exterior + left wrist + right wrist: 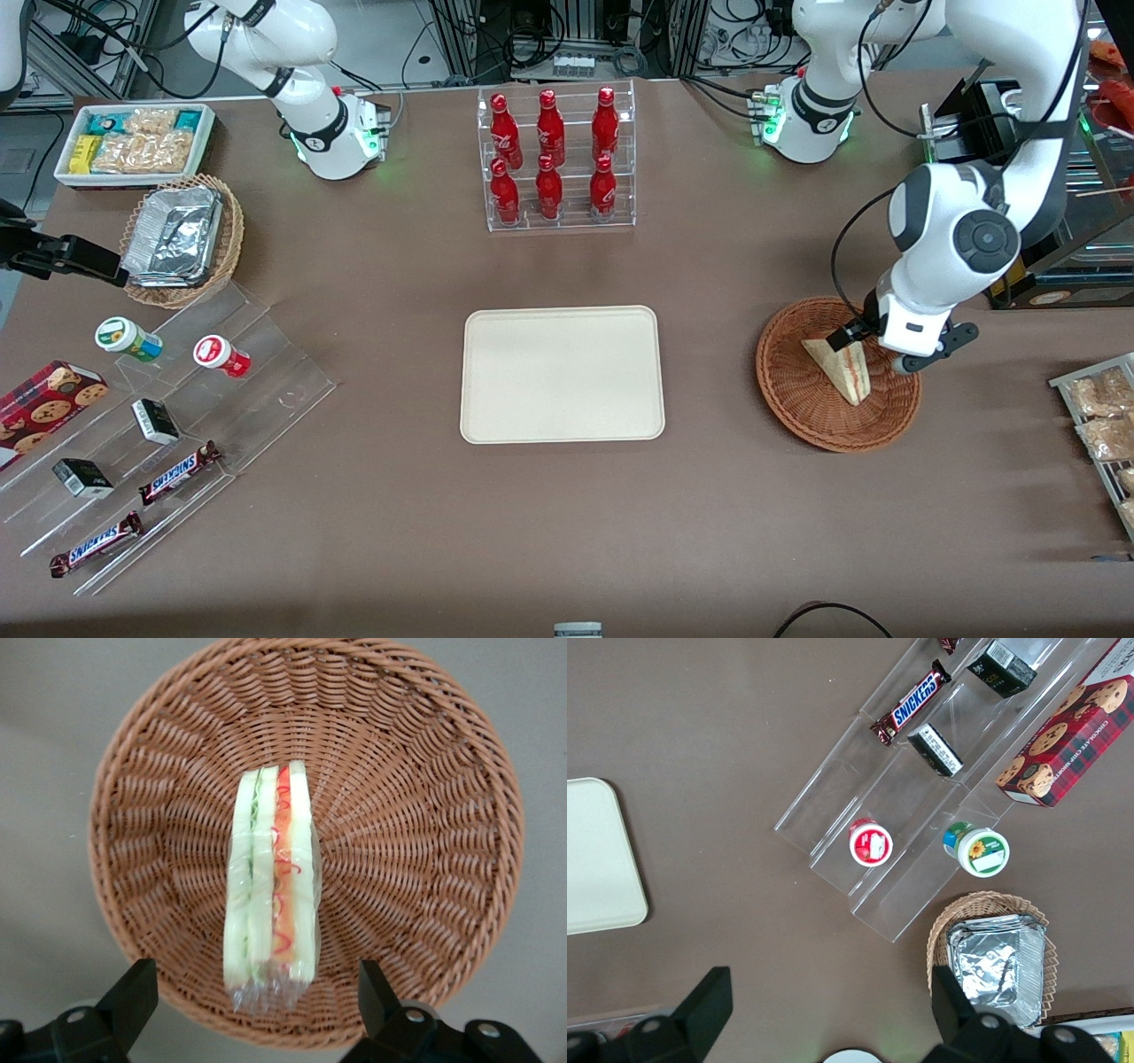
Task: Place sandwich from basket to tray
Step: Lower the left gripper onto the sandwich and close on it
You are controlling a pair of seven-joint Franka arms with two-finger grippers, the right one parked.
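Front view: tray (562, 374) bare, mid-table; basket (797, 390) toward the working arm's end holds the sandwich (842, 367). Wrist view alone shows its clear wrap and red, orange, green layers. Gripper (257, 992) hovers over it, jaws spread wide, touching nothing.

"SNICKERS" on 2 candy bars (180, 472) (96, 544).

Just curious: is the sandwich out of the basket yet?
No. The sandwich lies in the basket, with the open gripper above it.
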